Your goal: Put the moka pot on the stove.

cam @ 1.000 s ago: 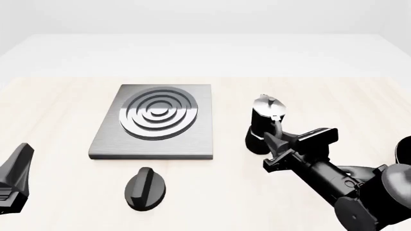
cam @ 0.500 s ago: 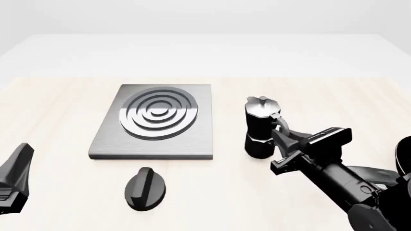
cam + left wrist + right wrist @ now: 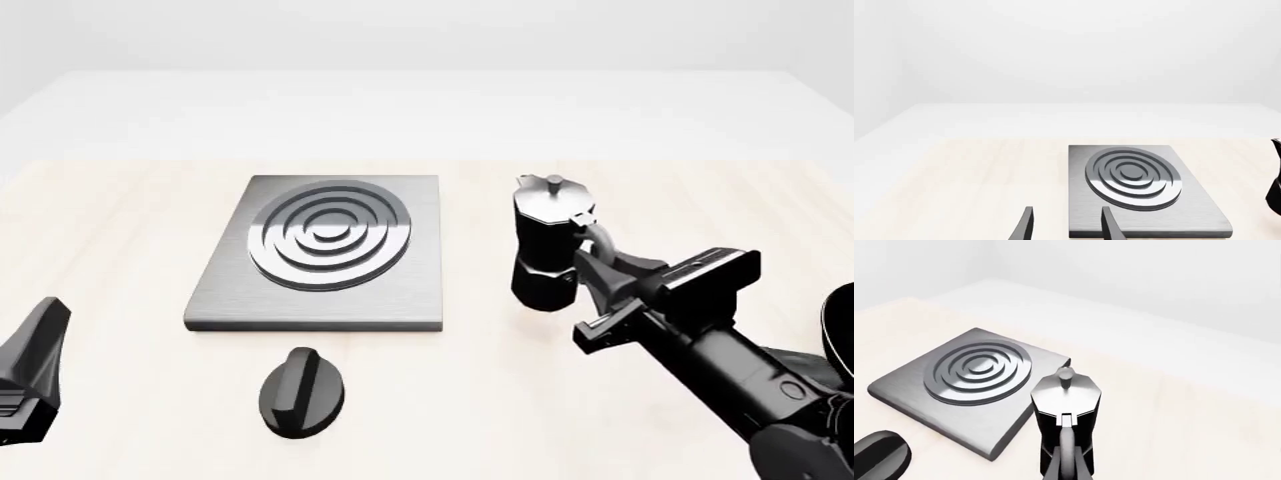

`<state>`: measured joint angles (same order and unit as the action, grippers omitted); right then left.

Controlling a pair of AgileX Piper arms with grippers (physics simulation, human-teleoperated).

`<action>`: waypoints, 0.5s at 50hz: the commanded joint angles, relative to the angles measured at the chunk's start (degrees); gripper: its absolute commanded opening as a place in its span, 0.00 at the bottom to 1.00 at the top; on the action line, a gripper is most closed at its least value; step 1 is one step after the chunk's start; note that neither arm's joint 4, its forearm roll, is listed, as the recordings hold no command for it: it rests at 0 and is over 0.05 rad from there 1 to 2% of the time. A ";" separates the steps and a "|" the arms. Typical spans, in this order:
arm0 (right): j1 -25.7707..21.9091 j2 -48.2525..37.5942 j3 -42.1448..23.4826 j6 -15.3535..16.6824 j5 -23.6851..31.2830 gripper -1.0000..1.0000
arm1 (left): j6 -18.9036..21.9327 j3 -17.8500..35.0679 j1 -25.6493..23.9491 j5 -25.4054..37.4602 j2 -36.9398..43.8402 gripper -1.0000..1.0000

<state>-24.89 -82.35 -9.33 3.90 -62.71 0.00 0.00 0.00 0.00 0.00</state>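
The moka pot (image 3: pixel 545 245) is black with a silver lid and stands upright just right of the stove (image 3: pixel 400 290), slightly above the table. My right gripper (image 3: pixel 597 262) is shut on the pot's curved handle from the near right side. In the right wrist view the pot (image 3: pixel 1066 410) fills the lower middle, with the stove (image 3: pixel 901 385) beyond it. My left gripper (image 3: pixel 1067 230) is open and empty, low near the stove's (image 3: pixel 1187 220) near left corner; it shows in the front view (image 3: pixel 47 320) at the lower left.
A black oval knob (image 3: pixel 302 390) lies on the table in front of the stove, also in the right wrist view (image 3: pixel 881 457). A dark shape (image 3: pixel 1275 190) cuts the edge of the left wrist view. The light wood table reaches back to a white wall.
The right gripper has raised the moka pot and brought it from tilted to upright, moving a little farther from me. The left arm has not moved.
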 commanded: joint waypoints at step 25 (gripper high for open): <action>-2.16 12.57 -4.97 -1.37 14.47 0.00 | 0.00 0.00 0.00 0.00 0.00 1.00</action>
<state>-26.41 -72.56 -12.32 3.12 -51.67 0.00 0.00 0.00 0.00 0.00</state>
